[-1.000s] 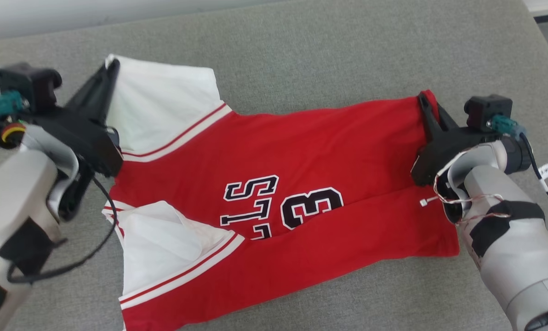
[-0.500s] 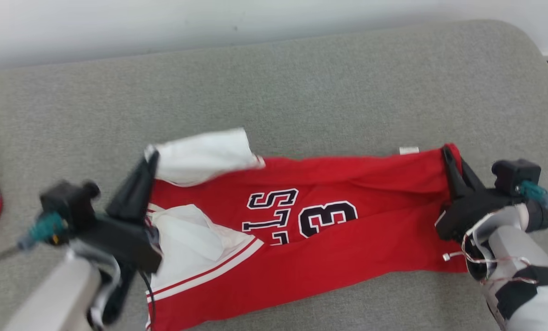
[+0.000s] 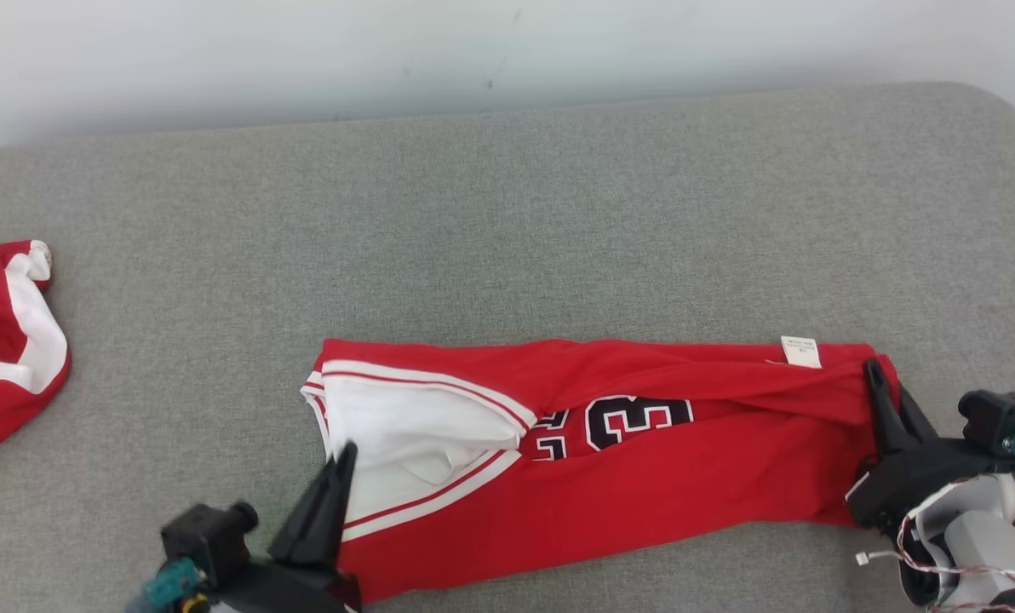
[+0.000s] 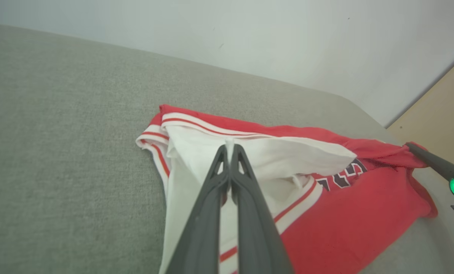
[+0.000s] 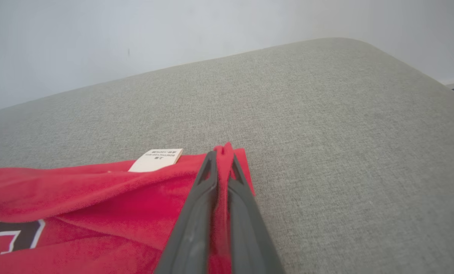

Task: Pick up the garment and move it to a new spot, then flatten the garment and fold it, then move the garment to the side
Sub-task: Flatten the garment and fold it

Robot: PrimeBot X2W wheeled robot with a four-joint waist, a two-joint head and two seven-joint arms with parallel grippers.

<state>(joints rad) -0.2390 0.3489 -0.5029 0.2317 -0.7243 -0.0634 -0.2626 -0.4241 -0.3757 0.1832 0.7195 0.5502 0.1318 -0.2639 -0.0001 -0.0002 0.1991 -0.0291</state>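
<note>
The garment (image 3: 644, 477) lies with its long axis left-right, spanning between your arms. Left gripper (image 3: 350, 449) is pinching its white end and right gripper (image 3: 872, 368) its red end, so pull outward.

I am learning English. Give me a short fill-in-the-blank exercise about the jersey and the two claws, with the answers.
1. The jersey lies on a ___ cushion.
2. The left claw is shut on its ___ cloth.
3. The right claw is shut on its ___ hem, beside the tag.
Answers: gray; white; red.
</note>
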